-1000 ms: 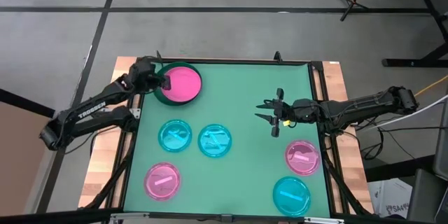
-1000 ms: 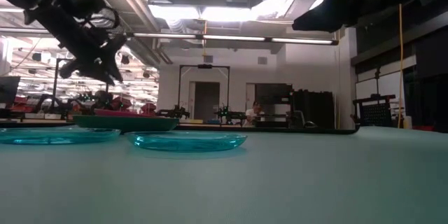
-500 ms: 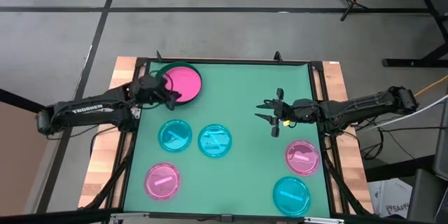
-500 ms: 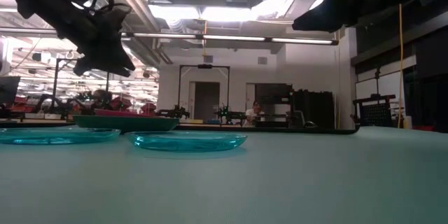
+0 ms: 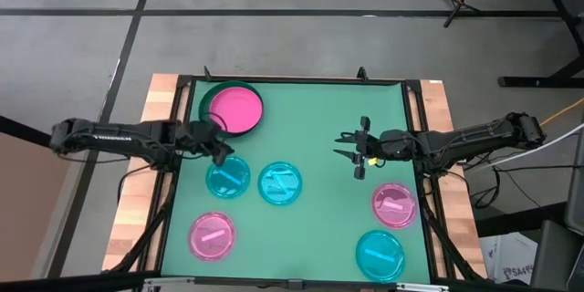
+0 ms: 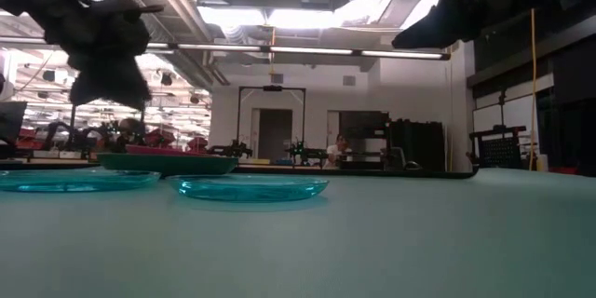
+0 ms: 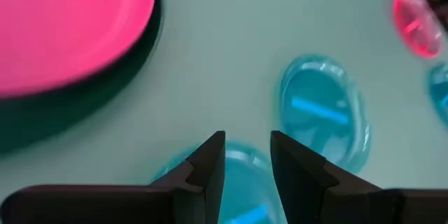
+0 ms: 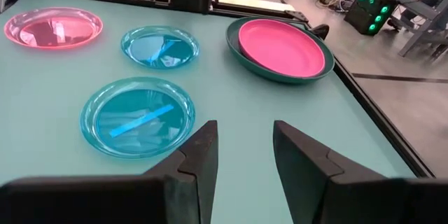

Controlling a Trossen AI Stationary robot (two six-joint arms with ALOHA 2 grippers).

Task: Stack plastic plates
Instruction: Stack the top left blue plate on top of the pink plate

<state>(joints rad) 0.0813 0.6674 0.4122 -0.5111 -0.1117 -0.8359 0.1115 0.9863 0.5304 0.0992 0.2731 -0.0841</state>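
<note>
A solid pink plate (image 5: 239, 109) lies in a larger dark green plate (image 5: 207, 117) at the table's far left. Nearer lie two cyan plates (image 5: 227, 178) (image 5: 280, 183) and a translucent pink one (image 5: 212, 236). At the near right lie another translucent pink plate (image 5: 394, 204) and a cyan one (image 5: 380, 254). My left gripper (image 5: 222, 151) hangs open in the air over the far rim of the left cyan plate (image 7: 241, 178), with nothing between its fingers. My right gripper (image 5: 356, 153) waits open, above the mat right of centre.
A raised dark frame (image 5: 292, 79) borders the green mat. Bare mat (image 5: 310, 119) lies between the green plate and my right gripper. In the low view the plates (image 6: 247, 188) lie flat, and both arms hang well above them.
My left gripper has swung from over the pink and green stack toward the table's near edge, turning as it went. It now hangs over the left cyan plate's far rim, still open. No plate has moved.
</note>
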